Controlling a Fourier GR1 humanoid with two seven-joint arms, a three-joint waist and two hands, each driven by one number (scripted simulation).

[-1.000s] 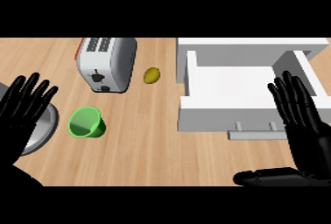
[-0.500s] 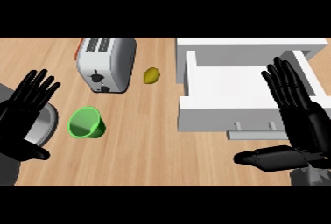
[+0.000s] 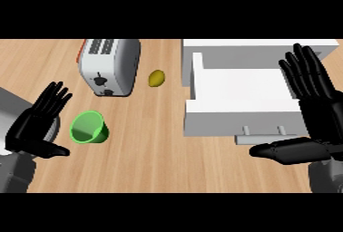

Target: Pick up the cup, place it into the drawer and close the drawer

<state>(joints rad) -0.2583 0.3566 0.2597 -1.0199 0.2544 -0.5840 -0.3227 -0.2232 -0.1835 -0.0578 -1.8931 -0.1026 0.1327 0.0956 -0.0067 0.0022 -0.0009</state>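
Two hands show with fingers spread straight, holding nothing. The left robot hand (image 3: pixel 36 124) is near the view's left edge, and the green cup (image 3: pixel 89 128) sits just beside its fingers on the counter (image 3: pixel 161 158), untouched. Bare wood runs between the cup and the open white drawer (image 3: pixel 241 97). The right robot hand (image 3: pixel 315 104) overlaps the drawer's right rim. A toaster (image 3: pixel 109 65) and a small yellow fruit (image 3: pixel 156 78) stand beyond the cup.
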